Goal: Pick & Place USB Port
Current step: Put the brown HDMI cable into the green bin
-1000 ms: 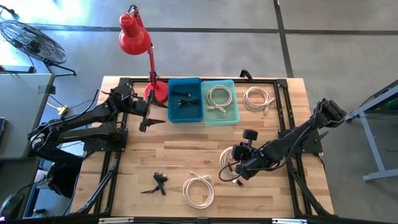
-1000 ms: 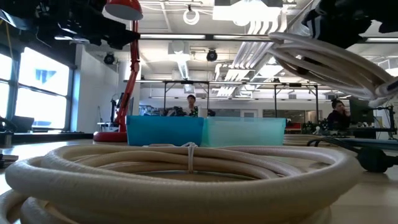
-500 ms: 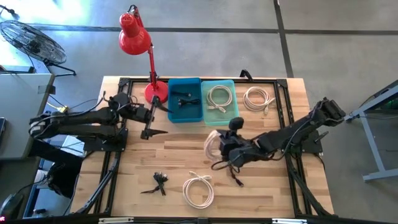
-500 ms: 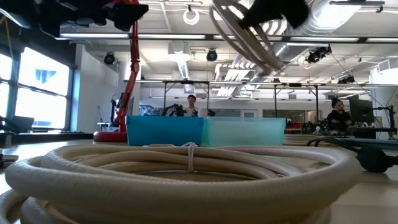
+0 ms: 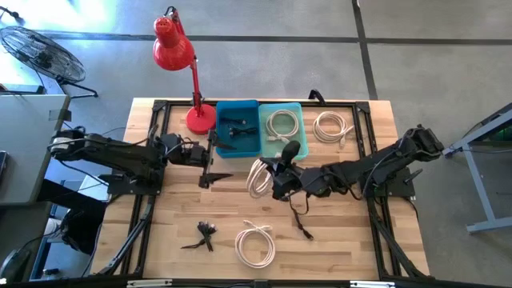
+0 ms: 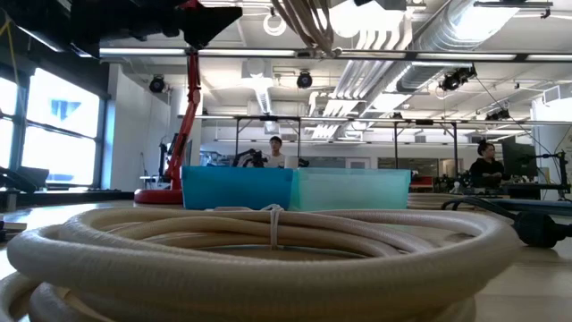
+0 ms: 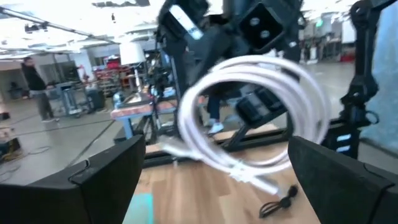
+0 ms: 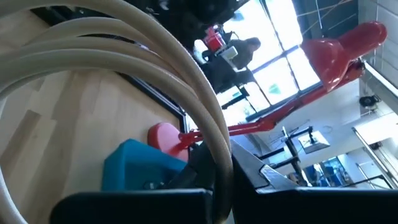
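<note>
A white cable coil is up in the air over the middle of the table, held by my right gripper, which is shut on it. The left wrist view shows this coil hanging under the right gripper. My left gripper is open and holds nothing, a little to the coil's left, just near of the dark blue bin. The light teal bin beside it holds another white coil on its floor. The dark blue bin holds a black cable. My right gripper has the white cable coil by the upper part of its loop, with several turns pinched together between the fingers. The arm reaches in from the table's right. The coil is lifted clear of the table and hangs tilted below the fingers, its plug end lowest.
A third white coil lies right of the teal bin, and a fourth lies by the near edge. A black cable bundle lies left of that one. A red desk lamp stands at the far left. People are in the room beyond the table.
My right gripper has carried the white coil up off the table's right-centre and toward the left and far side, so it now hangs near the bins. My left gripper has moved away from the lamp base, toward the right and a little nearer, toward the coil.
</note>
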